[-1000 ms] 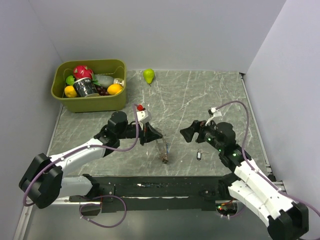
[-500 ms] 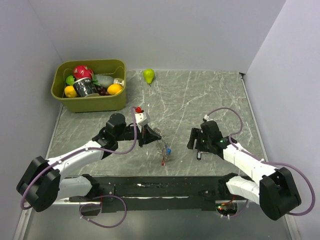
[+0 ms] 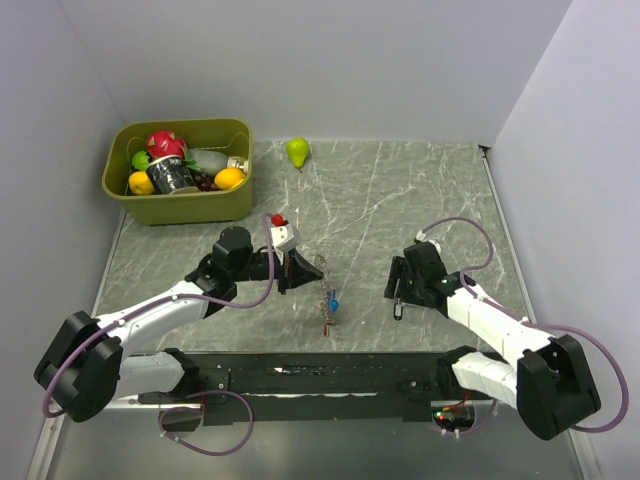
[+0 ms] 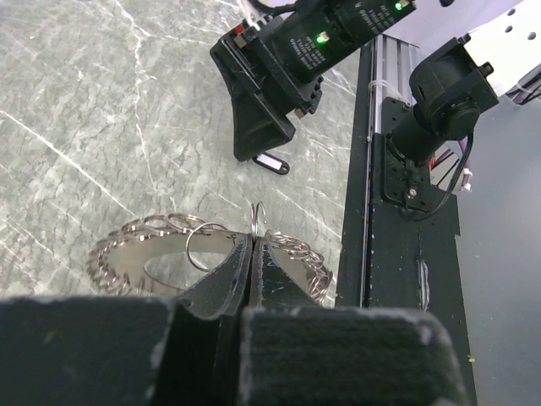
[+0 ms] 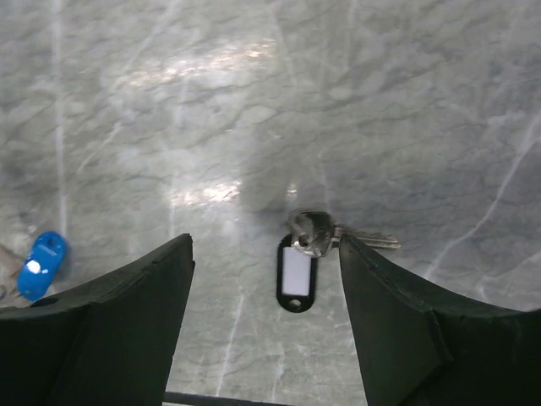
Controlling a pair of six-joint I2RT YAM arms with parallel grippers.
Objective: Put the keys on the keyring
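Observation:
My left gripper is shut on the keyring, a thin grey ring with a jagged rim, and holds it well above the table. In the left wrist view the shut tips pinch the keyring at its rim. A blue tag and a red tag hang from the ring near the table. My right gripper is open and low over a key with a dark, white-faced tag. In the right wrist view that key and tag lie between the open fingers. The blue tag shows at the far left.
A green bin with fruit and a can stands at the back left. A green pear lies at the back middle. A black rail runs along the table's near edge, just in front of both grippers.
My right gripper has come down and forward from a raised pose to sit over the dark-tagged key. The blue tag has swung into view beneath the ring. The left arm has barely moved.

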